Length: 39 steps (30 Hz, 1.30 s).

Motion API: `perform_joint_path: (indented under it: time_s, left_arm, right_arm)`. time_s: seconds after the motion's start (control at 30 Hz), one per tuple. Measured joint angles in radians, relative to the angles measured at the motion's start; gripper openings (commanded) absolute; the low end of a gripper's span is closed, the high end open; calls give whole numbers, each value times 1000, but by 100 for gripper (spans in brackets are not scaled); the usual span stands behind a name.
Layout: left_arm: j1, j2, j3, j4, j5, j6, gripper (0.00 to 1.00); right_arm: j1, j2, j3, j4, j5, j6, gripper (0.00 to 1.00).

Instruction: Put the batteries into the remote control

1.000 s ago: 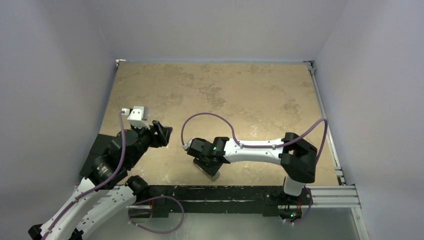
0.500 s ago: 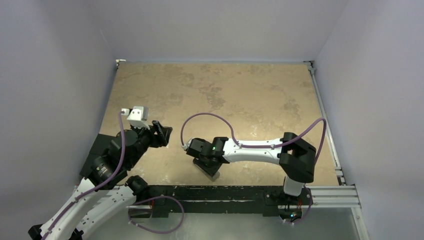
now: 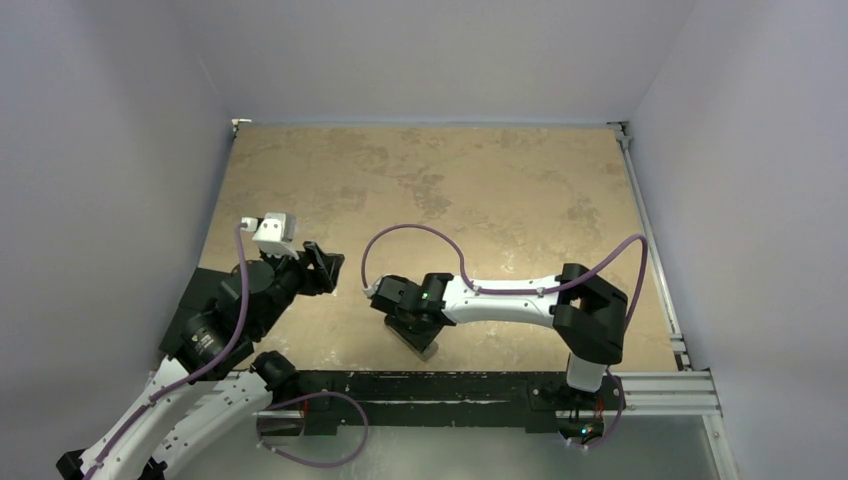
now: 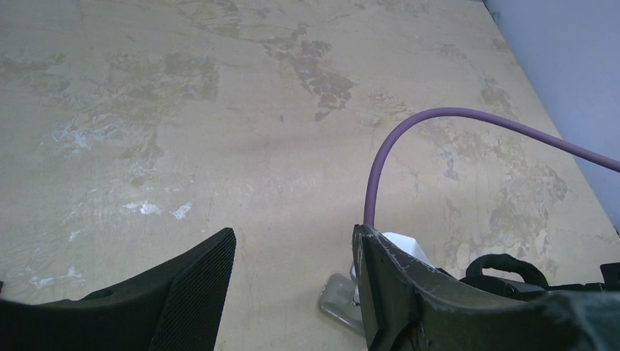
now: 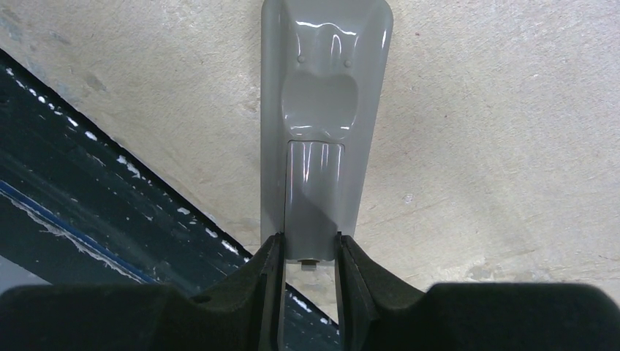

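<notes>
**Ease the back panel off, straight and light**

The small oblong remote control (image 5: pixel 322 110) lies grey back up on the mottled tan surface (image 5: pixel 497 146), near its front edge. The right pincer (image 5: pixel 308 252), part closed, straddles the rear cover panel (image 5: pixel 314 190); I cannot tell if it truly grips. Best slide along the remote's length with light pressure. The left pincer (image 4: pixel 292 292) hangs spread and empty. No batteries in view

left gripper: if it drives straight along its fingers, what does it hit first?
Probably the bare table; nothing stands ahead of the open left gripper. The purple cable and the remote sit just right of that line; depth unclear.
</notes>
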State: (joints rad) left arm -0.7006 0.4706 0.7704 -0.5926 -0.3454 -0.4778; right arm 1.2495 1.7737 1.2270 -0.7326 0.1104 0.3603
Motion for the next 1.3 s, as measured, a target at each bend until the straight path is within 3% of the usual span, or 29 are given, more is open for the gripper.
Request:
perform_joint_path:
  time_s: [0.73,1.3]
  left_arm:
    - [0,-9,0,0,0,0,60]
    - [0,-9,0,0,0,0,60]
  right_arm:
    - [0,0,1,3,3,39,41]
    - [-1,0,2,24,12,43,50]
